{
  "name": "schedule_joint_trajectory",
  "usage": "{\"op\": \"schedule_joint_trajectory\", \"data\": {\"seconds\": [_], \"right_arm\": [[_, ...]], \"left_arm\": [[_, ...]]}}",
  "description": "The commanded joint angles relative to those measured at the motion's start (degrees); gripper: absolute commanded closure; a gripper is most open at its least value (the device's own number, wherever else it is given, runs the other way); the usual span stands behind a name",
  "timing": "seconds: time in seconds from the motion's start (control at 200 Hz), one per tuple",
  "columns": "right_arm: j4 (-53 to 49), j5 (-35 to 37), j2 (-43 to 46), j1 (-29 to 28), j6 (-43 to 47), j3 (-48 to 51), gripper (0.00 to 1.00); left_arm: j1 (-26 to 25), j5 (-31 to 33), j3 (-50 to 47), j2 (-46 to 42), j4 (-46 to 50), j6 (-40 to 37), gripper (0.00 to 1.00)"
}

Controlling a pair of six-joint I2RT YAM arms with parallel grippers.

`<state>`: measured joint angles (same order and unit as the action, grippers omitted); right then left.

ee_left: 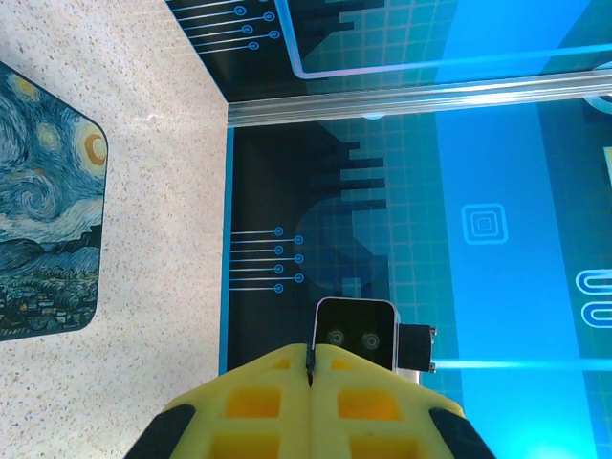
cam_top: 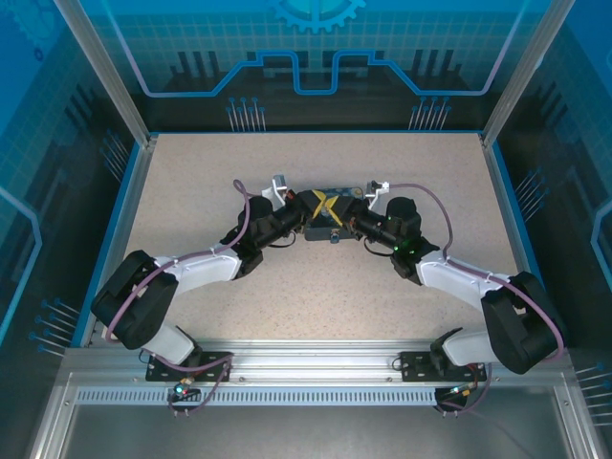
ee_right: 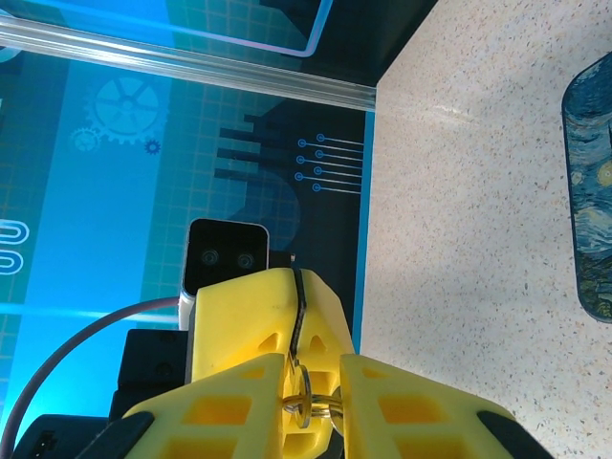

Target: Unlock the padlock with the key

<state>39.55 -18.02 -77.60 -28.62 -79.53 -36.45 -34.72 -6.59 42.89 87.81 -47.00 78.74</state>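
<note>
In the top view my two grippers meet tip to tip at mid-table, the left gripper [cam_top: 311, 206] facing the right gripper [cam_top: 335, 207]. The left gripper [ee_left: 311, 352] is shut, and the thin dark key [ee_left: 310, 361] is pinched edge-on between its yellow fingers. The right wrist view shows that same key [ee_right: 299, 306] held by the left gripper's fingers [ee_right: 239, 316]. The key's metal ring [ee_right: 306, 402] hangs in the narrow gap of my right gripper [ee_right: 314, 368], whose jaws stand slightly apart around it. The padlock is hidden.
The starry-night box [cam_top: 337, 189] lies beneath the meeting grippers, also seen as the box [ee_left: 43, 210] and the box [ee_right: 593, 210] in the wrist views. The cell's blue wall [ee_left: 478, 191] and its metal rail [ee_right: 191, 62] close off the speckled table.
</note>
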Motion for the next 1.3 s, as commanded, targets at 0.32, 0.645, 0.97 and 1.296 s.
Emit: {"op": "schedule_joint_trajectory", "data": {"seconds": [0.32,0.645,0.97,1.296], "right_arm": [[0.97,1.48,-0.27,-0.48,-0.02,-2.16,0.67],[-3.26,1.9,1.05,0.91,2.84,-3.08,0.67],[-7.28,1.17,2.09,1.39,7.81,-5.79,0.62],[-1.7,-1.45,-1.19,0.76,4.01,-4.31,0.65]], "left_arm": [[-0.62,1.4,-0.96,-0.38,-1.39,-0.86,1.0],[-0.67,1.36,-0.97,-0.56,-1.54,-0.71,1.0],[-0.62,1.32,-0.83,-0.7,-1.37,-0.96,1.0],[-0.78,1.67,-0.39,-0.97,-0.5,-1.25,1.0]]}}
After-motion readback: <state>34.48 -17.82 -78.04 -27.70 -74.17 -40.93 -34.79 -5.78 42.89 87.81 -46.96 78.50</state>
